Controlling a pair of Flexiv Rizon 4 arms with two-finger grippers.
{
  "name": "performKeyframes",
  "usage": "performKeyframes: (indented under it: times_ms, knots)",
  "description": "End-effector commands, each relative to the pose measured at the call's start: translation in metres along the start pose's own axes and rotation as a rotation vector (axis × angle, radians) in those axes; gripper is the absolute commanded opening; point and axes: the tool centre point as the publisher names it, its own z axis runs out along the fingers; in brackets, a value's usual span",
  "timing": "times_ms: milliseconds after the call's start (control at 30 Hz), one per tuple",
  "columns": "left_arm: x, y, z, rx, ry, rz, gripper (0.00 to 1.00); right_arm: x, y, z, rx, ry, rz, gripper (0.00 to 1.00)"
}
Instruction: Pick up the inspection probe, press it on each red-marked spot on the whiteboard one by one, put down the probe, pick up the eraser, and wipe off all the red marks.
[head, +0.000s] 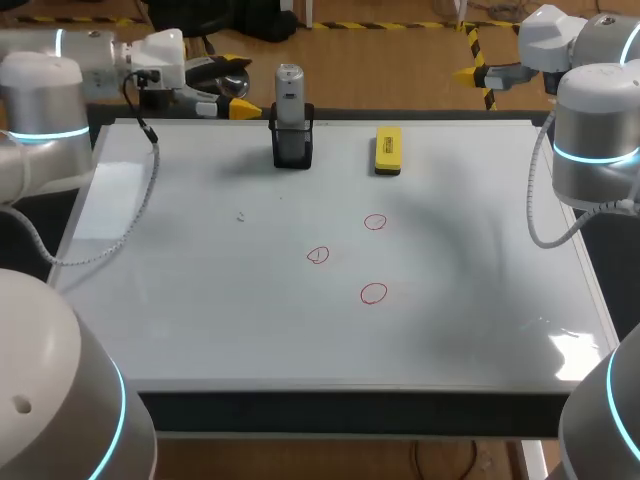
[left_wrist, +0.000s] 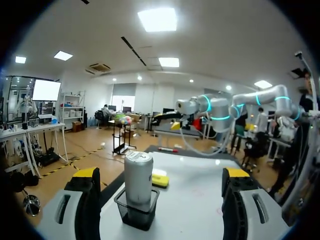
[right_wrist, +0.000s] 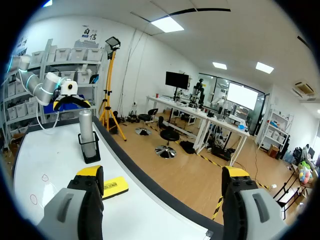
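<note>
Off the whiteboard's (head: 200, 330) far edge, the left gripper (left_wrist: 161, 172), fingers wide, faces the probe (head: 289, 95), which stands upright in its black holder (head: 292, 145). The right gripper (right_wrist: 162, 171), equally wide, hangs well apart from the probe. The yellow eraser (head: 388, 150) lies near the probe. Only the head view shows all three red circles (head: 318, 255).

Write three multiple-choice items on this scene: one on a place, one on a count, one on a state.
1. The probe is: A in its holder; B lying flat; C held by an arm.
2. Red marks on the board: A two; B three; C five.
3. The left gripper is: A open; B shut on the probe; C out of view.
Answers: 1 A, it stands upright in the black holder. 2 B, three red circles show in the head view. 3 A, its jaws stand apart, touching nothing.
</note>
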Motion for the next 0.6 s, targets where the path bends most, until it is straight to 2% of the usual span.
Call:
performKeyframes:
  times_ms: [33,600]
  knots:
    - [-0.0074,0.0084,0.0054,0.006,0.051,-0.002,1.00,-0.0005,0.0002,0.0000,0.002,0.002,0.000,1.00]
    - [-0.0079,0.0054,0.0073,0.016,0.059,0.004,1.00,-0.0005,0.0002,0.0000,0.002,0.002,0.000,1.00]
